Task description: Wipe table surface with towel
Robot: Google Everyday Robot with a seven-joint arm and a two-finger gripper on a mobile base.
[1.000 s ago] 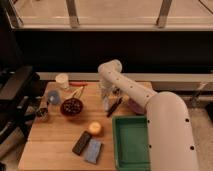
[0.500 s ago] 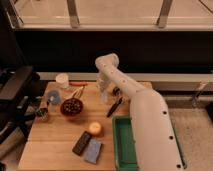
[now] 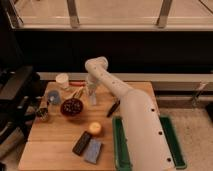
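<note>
The towel lies bunched on the left side of the table surface, just left of a dark bowl, untouched. The gripper points straight down at the planks right of that bowl, near the table's middle; whether it is spread or closed cannot be told, and it appears to carry nothing. Its downward pose suggests a top grasp, though the cloth sits beyond the bowl, so the wipe is likely not begun. The white arm stretches in from the near right, over a green tray. Nearer, a flat blue-grey pad lies on the wood.
</note>
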